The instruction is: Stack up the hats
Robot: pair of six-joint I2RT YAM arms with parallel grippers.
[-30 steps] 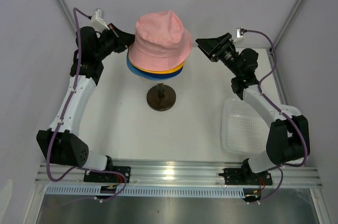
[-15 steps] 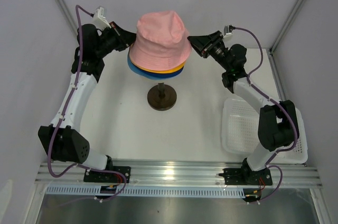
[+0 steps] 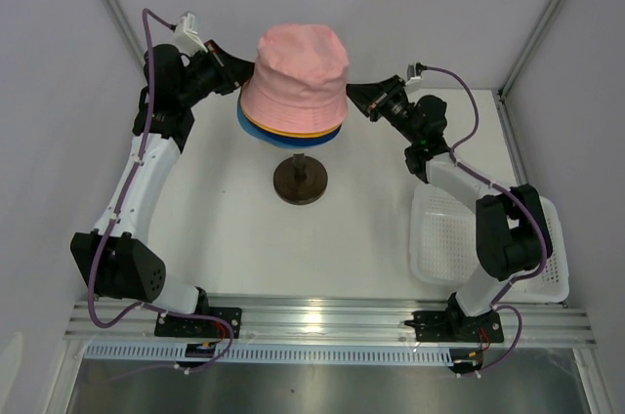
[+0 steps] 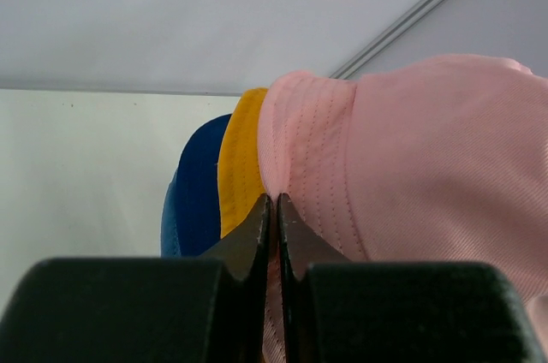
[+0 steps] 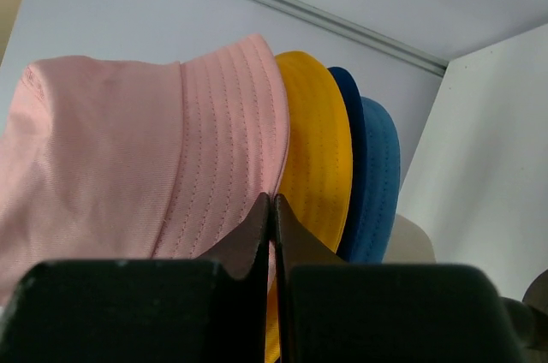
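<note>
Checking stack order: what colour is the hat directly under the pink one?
Yellow hat, clearest in the right wrist view.

Four soft bucket hats sit nested crown-up in one stack, raised on a stand (image 3: 299,183). The pink hat (image 3: 296,72) is on top, its stitched brim sloping down. Below it only brims peek out: the yellow hat (image 5: 317,149), then the navy hat (image 4: 199,183), then the light blue hat (image 5: 381,175) lowest.

Base and basket
A dark round base (image 3: 300,183) stands on the white table (image 3: 234,228); a white mesh basket (image 3: 439,238) lies right of it.
</note>
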